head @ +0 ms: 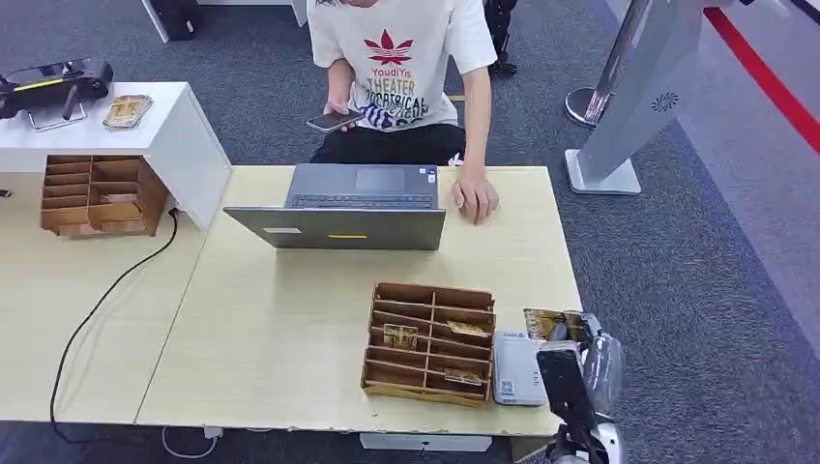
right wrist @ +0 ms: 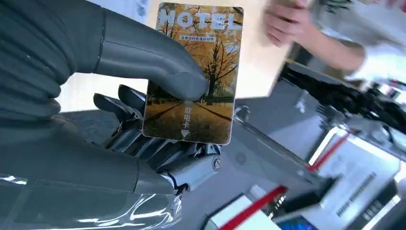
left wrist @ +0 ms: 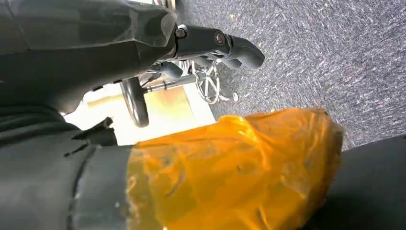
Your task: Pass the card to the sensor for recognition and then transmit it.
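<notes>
- Start at the R hand (right wrist: 119, 124): you've got its thick grey thumb (right wrist: 158, 64) pressed on the face of the card (right wrist: 194, 72), darker fingers (right wrist: 139, 139) curled behind the card's back. That's a firm pinch, card held flat between thumb & fingers.
- Card reads "HOTEL" along one end, w/ a yellow autumn-tree picture & a small arrow near the other end.
- In head view you see the same R hand (head: 566, 362) at the table's near R corner, card (head: 546, 322) sticking out past the fingertips, above the table edge.
- Sensor (head: 517, 368), a small white box w/ printed labels, lies flat on the table just beside the R hand, on its L side. Can't tell if the card touches it; it looks just beside the sensor's far R corner.
- L hand (left wrist: 210, 45): you see dark fingers against grey carpet, nothing visibly in them. Can't tell how far they're curled. An orange plastic wrap (left wrist: 230, 172) covers much of that wrist view.
- Wooden divided tray (head: 430, 343) sits touching or nearly touching the sensor's L side; a few cards lie in its compartments.
- Farther out: open grey laptop (head: 353, 205) near the table's far edge, back of its screen facing you.
- Person in a white T-shirt (head: 401, 63) sits behind it, one hand (head: 475, 199) resting on the table (head: 280, 319) beside the laptop, the other holding a phone (head: 334, 121).
- A 2nd wooden tray (head: 97, 195) sits on the adjoining table to the L.
</notes>
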